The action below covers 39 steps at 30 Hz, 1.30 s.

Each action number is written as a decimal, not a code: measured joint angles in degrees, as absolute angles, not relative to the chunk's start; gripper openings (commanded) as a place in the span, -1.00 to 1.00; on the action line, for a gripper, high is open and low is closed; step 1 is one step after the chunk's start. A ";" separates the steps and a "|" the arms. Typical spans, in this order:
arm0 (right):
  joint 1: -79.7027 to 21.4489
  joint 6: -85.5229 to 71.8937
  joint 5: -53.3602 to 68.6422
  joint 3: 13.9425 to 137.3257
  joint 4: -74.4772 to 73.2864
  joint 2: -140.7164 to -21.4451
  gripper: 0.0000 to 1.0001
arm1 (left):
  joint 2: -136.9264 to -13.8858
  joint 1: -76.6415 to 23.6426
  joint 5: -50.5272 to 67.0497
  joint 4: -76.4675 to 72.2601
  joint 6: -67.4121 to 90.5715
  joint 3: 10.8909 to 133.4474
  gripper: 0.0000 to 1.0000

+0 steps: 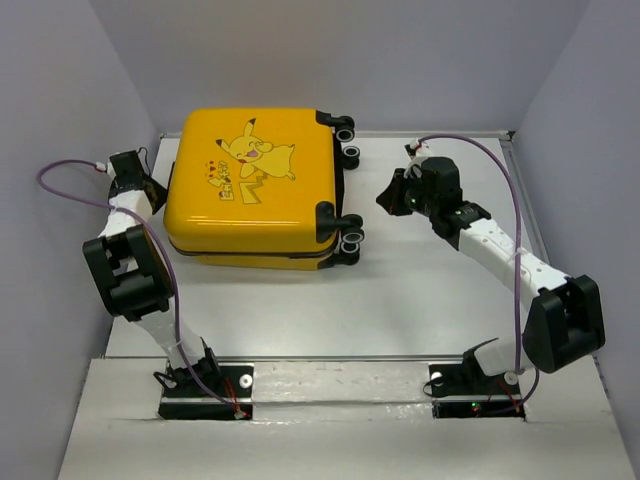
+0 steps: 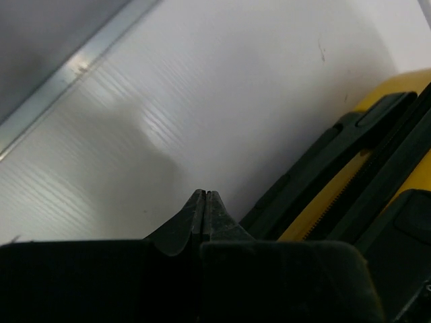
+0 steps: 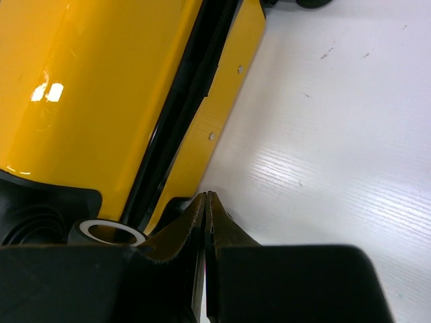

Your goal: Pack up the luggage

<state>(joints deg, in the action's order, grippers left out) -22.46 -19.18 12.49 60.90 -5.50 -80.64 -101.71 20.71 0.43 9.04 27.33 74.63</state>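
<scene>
On the table (image 1: pixel 420 300), left of centre, the luggage (image 1: pixel 250 185) lies flat and closed, possibly zipped. The left end effector (image 2: pixel 204 196) and right end effector (image 3: pixel 205 196), both pinched together and empty, flank it. Packing looks nearly done; the next move calls for checking the zipper seam (image 3: pixel 180 111).

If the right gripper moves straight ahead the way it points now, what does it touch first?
Probably the luggage, its yellow lower shell just beyond the right gripper; depth is hard to judge.
</scene>
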 measured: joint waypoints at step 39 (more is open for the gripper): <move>-22.46 -23.62 6.46 47.37 -16.73 -46.94 -0.86 | -80.34 -4.21 -1.58 -2.02 34.72 83.53 0.29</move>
<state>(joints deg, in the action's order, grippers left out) -22.46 -23.62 6.46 47.37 -16.73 -46.94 -80.34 -4.21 -1.58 -2.02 34.72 83.53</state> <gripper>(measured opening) 0.109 0.634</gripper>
